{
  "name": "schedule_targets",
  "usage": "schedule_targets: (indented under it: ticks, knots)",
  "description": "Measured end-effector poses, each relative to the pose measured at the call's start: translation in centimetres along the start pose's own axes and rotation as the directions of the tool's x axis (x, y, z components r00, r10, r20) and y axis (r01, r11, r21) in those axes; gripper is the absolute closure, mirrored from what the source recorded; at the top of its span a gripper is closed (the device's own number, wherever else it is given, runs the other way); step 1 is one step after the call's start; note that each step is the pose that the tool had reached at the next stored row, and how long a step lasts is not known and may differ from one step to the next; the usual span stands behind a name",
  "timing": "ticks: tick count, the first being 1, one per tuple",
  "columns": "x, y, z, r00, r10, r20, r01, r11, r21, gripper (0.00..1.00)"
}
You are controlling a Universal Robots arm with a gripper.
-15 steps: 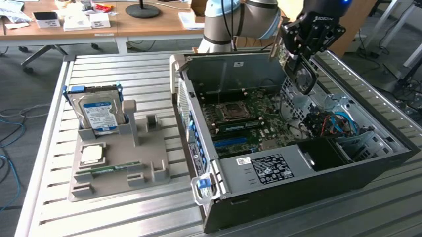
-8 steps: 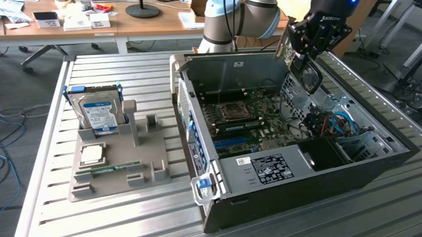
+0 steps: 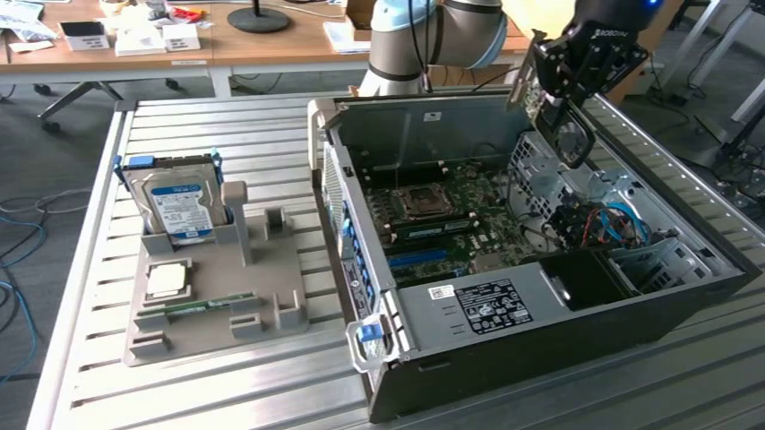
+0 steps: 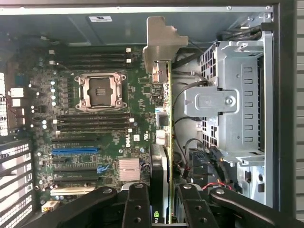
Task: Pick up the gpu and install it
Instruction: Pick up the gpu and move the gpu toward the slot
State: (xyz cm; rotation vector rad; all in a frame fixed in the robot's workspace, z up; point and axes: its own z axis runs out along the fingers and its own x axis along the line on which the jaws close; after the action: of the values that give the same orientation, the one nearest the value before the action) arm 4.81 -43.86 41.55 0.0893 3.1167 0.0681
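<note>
Holding the gpu (image 4: 165,118) edge-on between its fingers, your gripper (image 4: 161,192) hangs over the open computer case (image 3: 538,322). The jaws are narrowed onto the card, with the silver bracket (image 4: 161,40) at the end farthest from the fingers.

Finding: the pick-up is done and the carry-to-install step is in hand. The card is clear of the motherboard (image 4: 95,133), over the strip between the processor socket (image 4: 99,90) and the drive cage (image 4: 232,104). It is not seated in any slot.

The case lies on its side toward the table's (image 3: 179,394) edge on the exterior view's right. The grey parts holder (image 3: 215,305), with the hard drive (image 3: 179,202) upright in it, sits toward the opposite edge, well apart from the work.

Judgement: seating calls for the card's connector edge to run along an expansion slot, such as the blue one (image 4: 75,151). At present the card appears to lie across the slots. The bracket must meet the case's rear wall, and the descent must be straight and clear of the loose cables (image 4: 190,156) beside the cage.
</note>
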Motion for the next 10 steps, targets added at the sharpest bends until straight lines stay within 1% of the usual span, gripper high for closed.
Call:
schedule_targets:
  ticks: [4,10]
  knots:
    - [-0.22,-0.06,0.00,1.0000,0.001,0.0001,-0.001,1.0000,0.0002,0.73]
    - [-0.40,-0.40,0.03,1.0000,0.001,0.0001,-0.001,1.0000,-0.0001,0.73]
